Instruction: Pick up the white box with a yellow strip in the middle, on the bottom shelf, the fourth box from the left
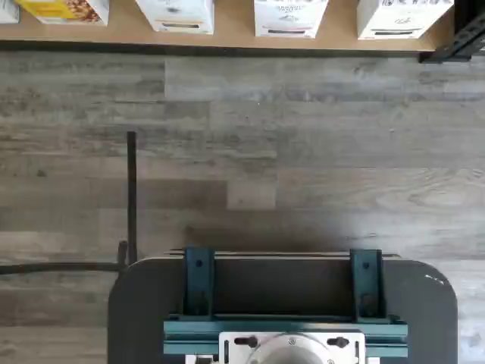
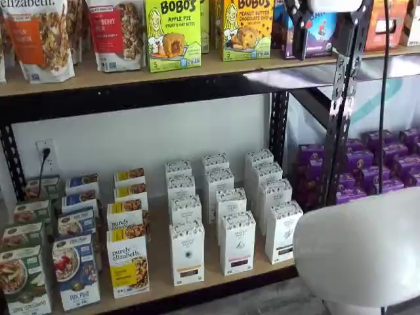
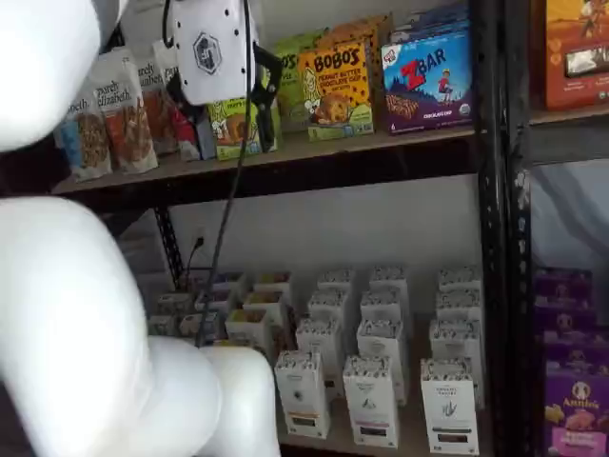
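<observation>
The white box [image 2: 187, 252] stands at the front of the bottom shelf [image 2: 213, 279], just right of the purely elizabeth box [image 2: 128, 266]. A thin yellow-orange strip runs low on its dark label. It also shows as the front white box [image 3: 303, 392] and, in the wrist view, as the white box [image 1: 176, 15] on the bottom shelf [image 1: 227, 36]. My gripper [image 3: 224, 114] hangs high in front of the upper board, far above the box. Its two black fingers stand wide apart, open, with nothing between them. In a shelf view only part of the gripper [image 2: 303, 33] shows at the top edge.
Similar white cartons [image 2: 237, 243] [image 2: 283, 231] stand right of the box, with more rows behind. The upper board [image 2: 131, 72] carries pouches and Bobo's boxes. A black upright [image 2: 338, 98] divides off purple boxes [image 2: 387, 164]. White arm links [image 3: 86, 314] [image 2: 361, 252] fill the foreground. A cable [image 3: 224, 228] hangs down.
</observation>
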`<state>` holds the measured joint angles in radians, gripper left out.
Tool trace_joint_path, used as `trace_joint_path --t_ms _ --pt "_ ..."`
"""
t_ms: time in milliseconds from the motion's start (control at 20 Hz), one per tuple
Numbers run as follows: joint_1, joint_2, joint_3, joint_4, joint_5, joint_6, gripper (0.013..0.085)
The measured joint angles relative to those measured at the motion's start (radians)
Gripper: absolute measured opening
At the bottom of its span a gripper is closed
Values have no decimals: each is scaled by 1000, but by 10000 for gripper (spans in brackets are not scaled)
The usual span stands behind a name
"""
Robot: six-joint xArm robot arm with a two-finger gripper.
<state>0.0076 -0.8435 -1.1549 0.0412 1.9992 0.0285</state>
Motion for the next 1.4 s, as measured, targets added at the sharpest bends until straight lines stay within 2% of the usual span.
trace_joint_path --t_ms 150,450,900,1250,1400 --pt "-42 2 -1 46 5 -21 850" --pt "-29 -1 19 43 -13 -13 850" --pt "27 -23 177 43 -164 34 850" --pt "122 -8 301 1 -310 113 850" --pt "151 -3 360 13 -405 140 850"
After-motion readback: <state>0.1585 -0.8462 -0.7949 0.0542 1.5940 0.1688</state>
